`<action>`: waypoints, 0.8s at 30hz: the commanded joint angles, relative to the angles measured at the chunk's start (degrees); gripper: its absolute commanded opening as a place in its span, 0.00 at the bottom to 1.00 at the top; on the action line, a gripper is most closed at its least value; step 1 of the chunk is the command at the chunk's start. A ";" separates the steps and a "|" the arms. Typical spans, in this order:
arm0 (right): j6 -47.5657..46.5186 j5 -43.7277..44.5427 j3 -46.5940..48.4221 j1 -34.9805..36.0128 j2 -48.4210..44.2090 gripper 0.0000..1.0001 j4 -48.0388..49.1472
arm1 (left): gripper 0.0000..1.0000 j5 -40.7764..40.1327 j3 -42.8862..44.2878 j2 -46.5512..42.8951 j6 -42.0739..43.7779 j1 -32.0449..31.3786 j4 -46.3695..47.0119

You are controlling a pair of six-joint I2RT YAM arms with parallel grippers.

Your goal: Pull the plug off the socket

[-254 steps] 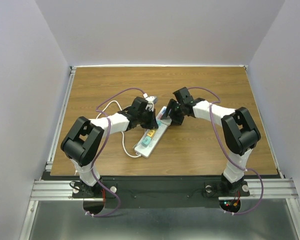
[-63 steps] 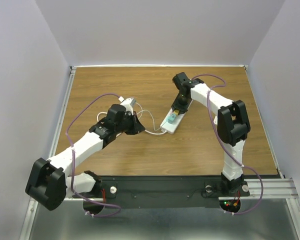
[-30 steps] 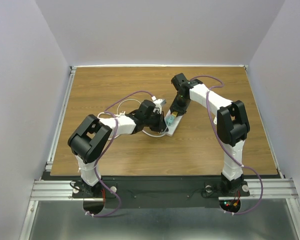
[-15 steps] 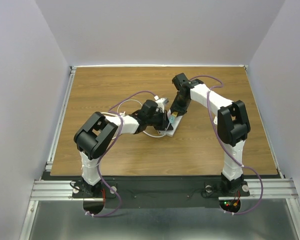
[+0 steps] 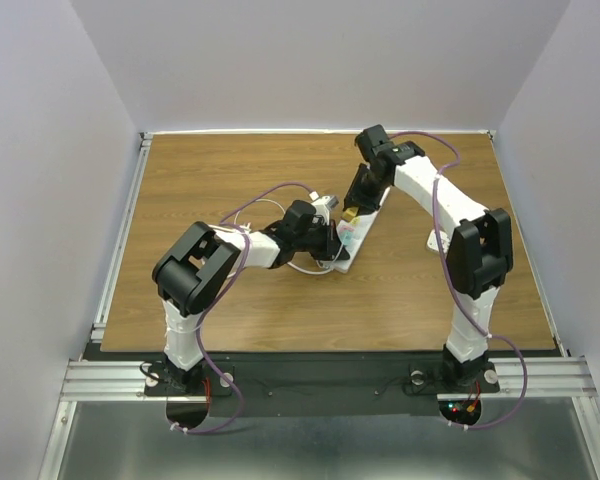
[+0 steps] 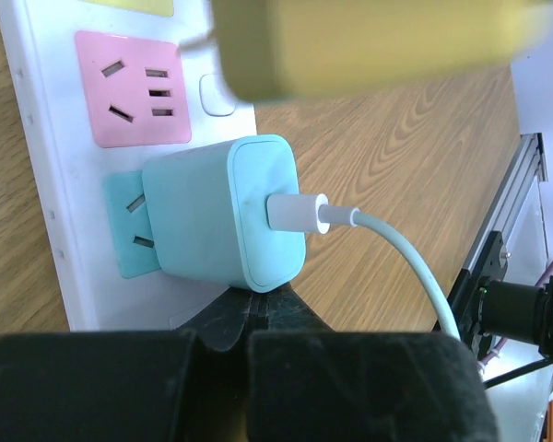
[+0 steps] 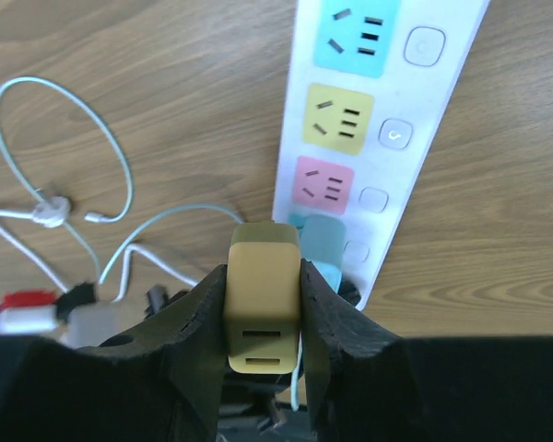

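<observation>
Plug [image 7: 263, 295]: yellow block, clamped across its flat sides by the right jaws. It is held clear of the socket [image 7: 424, 87], over its 6 o'clock end in the right wrist view. Yellow outlet [image 7: 339, 116] is bare, so I'd call the pull done. Left jaws are pressed together with nothing between them, tips against the socket edge right by the cyan charger [image 6: 226, 212]. That reads as a hold-down, not a grasp.

Handling, my read: plug is light, rigid, smooth plastic and slick if pinched near an edge. Take the broad side faces mid-body, as now. Socket is light and would slide or lift on the counter [image 5: 230, 170] unless pinned.

Views:
- Top gives layout only: socket runs 7 to 1 o'clock mid-counter, plug is a yellow speck, clearance unreadable.
- Right wrist shows the grip and the empty outlet, plus loose cables [image 7: 64, 157] at 9 o'clock.
- Left wrist alone shows the charger fully seated, its cable [image 6: 396, 244] leaving toward 4 o'clock. The plug there is a blur at 12.
</observation>
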 commanded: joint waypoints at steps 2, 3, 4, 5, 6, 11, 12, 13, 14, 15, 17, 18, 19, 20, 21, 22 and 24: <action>-1.58 -0.54 3.73 -0.96 -3.15 0.00 -3.14 | 0.00 -4.94 -3.16 4.66 2.26 -0.27 -9.38; -1.67 0.33 3.91 -1.13 -3.50 0.00 -3.66 | 0.00 -4.85 -3.16 4.48 2.17 -0.18 -9.38; -1.75 1.47 3.82 -1.31 -3.94 0.00 -4.10 | 0.00 -4.68 -3.16 4.22 2.26 -0.18 -9.38; -1.84 3.23 2.69 -2.88 -4.64 0.01 -4.80 | 0.00 -4.67 -3.16 3.69 2.43 -0.18 -9.47; -1.84 5.33 1.20 -4.11 -6.99 0.00 -4.81 | 0.00 -4.85 -3.25 3.34 2.43 -0.18 -9.47; -5.87 11.22 -7.94 -15.87 -12.99 0.00 -4.46 | 0.00 -4.59 -2.90 0.27 2.96 -0.18 -9.82; -7.10 11.85 -9.00 -17.21 -13.43 0.00 -4.46 | 0.00 -4.33 -2.90 -0.17 2.96 -0.18 -10.00; -8.07 12.47 -10.49 -18.18 -13.95 0.00 -4.46 | 0.00 -4.15 -2.55 -0.61 3.05 -0.18 -10.43; -9.48 13.86 -13.55 -19.67 -14.83 0.00 -4.37 | 0.00 -4.06 -2.37 -1.84 3.05 -0.18 -10.70; -10.10 14.57 -15.49 -20.12 -15.27 0.00 -4.28 | 0.00 -4.06 -2.11 -2.63 3.05 -0.18 -11.14; -11.77 16.51 -18.49 -20.30 -15.80 0.00 -3.85 | 0.00 -3.80 -1.76 -5.00 3.05 -0.18 -11.66; -12.04 16.95 -21.37 -20.30 -15.89 0.00 -3.67 | 0.00 -3.80 -1.23 -5.79 3.40 -0.18 -12.45; -12.13 17.56 -22.62 -20.30 -16.07 0.00 -3.41 | 0.00 -3.71 -0.79 -6.50 3.49 -0.18 -12.98; -12.21 18.79 -23.94 -20.30 -16.59 0.00 -2.80 | 0.00 -3.62 -0.35 -7.90 3.75 -0.18 -13.68; -12.30 19.50 -25.00 -20.30 -16.86 0.00 -2.44 | 0.00 -3.62 0.26 -8.43 4.10 -0.18 -14.30; -12.30 20.20 -26.75 -20.38 -16.95 0.00 -2.09 | 0.00 -3.71 1.31 -8.96 4.63 -0.18 -15.52; -12.91 20.47 -28.08 -20.38 -16.77 0.01 -1.30 | 0.00 -3.80 2.28 -10.19 5.16 -0.18 -16.59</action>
